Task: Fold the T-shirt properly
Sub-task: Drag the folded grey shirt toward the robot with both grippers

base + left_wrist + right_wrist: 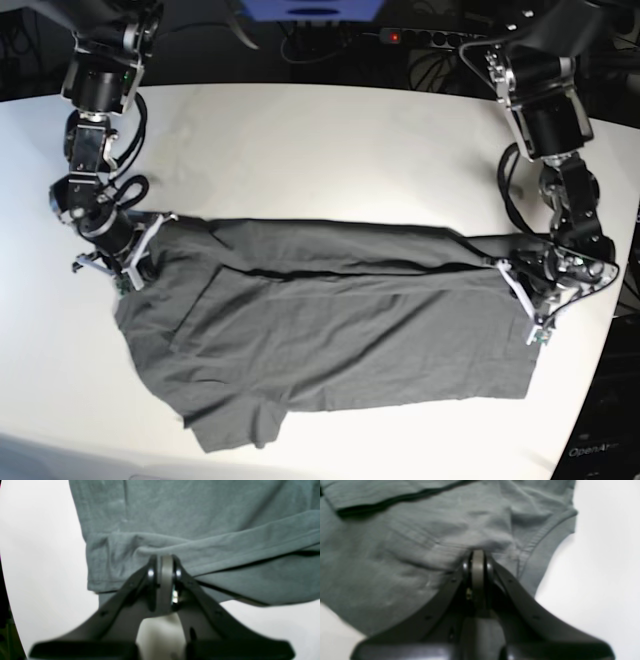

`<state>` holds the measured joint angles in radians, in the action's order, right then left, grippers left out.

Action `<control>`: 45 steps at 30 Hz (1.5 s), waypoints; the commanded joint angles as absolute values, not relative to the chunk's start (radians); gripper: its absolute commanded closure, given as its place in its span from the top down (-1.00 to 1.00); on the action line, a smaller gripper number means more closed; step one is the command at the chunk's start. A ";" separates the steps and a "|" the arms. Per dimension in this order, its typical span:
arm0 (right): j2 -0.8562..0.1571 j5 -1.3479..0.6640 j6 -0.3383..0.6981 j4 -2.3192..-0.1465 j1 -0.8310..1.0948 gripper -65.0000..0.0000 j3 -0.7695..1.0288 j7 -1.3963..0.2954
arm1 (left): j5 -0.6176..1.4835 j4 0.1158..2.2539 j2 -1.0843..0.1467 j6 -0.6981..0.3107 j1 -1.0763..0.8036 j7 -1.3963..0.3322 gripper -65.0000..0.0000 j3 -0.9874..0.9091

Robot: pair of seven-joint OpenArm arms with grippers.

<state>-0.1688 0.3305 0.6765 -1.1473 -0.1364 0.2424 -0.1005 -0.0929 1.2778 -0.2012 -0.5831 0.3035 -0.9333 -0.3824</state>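
The T-shirt [330,340] lies spread across the middle of the white table [330,150], a thin, soft, plain dark grey garment with no print. Its far long side is doubled over toward the near side, leaving a long dark crease line and a rumpled, uneven near edge with one sleeve jutting out at the lower left of the base view. The cloth looks matte and slightly heathered, with fine wrinkles and stitched, ribbed hems. The left gripper [164,565], black and smooth with a pale grey pad between its fingers, is clenched on a folded edge of the T-shirt [200,530] close to the hem. The right gripper [478,558] is likewise pinched tight on a bunched fold of the T-shirt [395,555] just beside a banded, stitched hem edge.
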 commanded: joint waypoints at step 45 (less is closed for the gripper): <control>-0.222 0.315 0.698 -1.161 -0.025 -0.97 0.429 -0.177 | -0.200 1.024 -0.243 -0.590 0.137 -0.748 -0.91 -0.306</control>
<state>-0.2070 0.2695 0.7101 -1.1595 -0.0322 0.4194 -0.1146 -0.1143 1.0565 -0.2596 -0.5610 0.1894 -0.5495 -0.3161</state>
